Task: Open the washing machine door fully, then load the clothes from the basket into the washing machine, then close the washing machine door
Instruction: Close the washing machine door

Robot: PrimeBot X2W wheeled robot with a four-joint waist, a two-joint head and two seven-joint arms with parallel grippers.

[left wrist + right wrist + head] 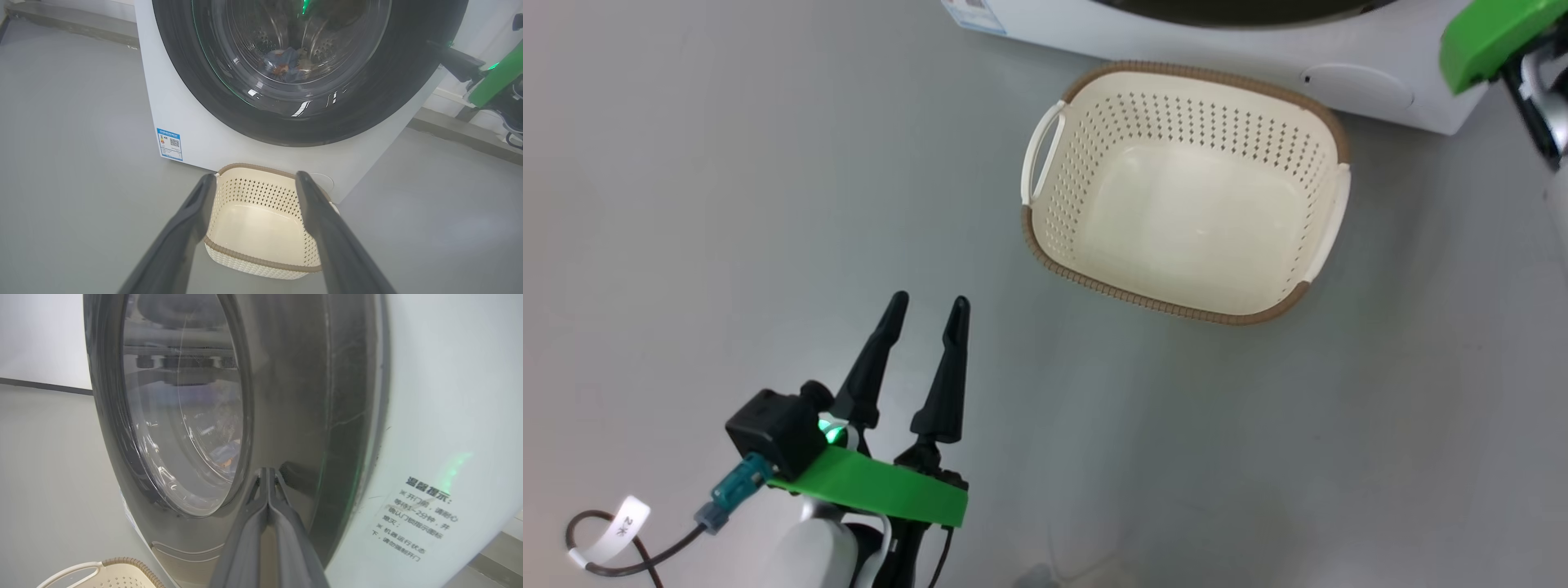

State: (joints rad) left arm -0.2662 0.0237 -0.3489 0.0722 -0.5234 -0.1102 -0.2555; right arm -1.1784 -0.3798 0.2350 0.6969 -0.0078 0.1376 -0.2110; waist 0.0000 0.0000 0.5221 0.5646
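Observation:
The basket (1184, 192) stands on the floor in front of the washing machine (1258, 49), and nothing lies in it. In the left wrist view the basket (261, 228) sits below the washing machine door (400, 81), which lies flat against the machine front. Blue and orange clothes (286, 67) show through the glass, inside the drum. My left gripper (929, 306) hangs open over bare floor, left of the basket. My right gripper (267, 472) is shut, with its tips against the door's black rim (294, 416). The same gripper (433, 47) shows at the door's right edge.
Grey floor surrounds the basket. A blue label (169, 143) is stuck low on the machine's white front (192, 122). A printed notice (421, 518) sits on the machine's front. My right arm's green bracket (1486, 37) is at the top right. A baseboard (461, 130) runs behind the machine.

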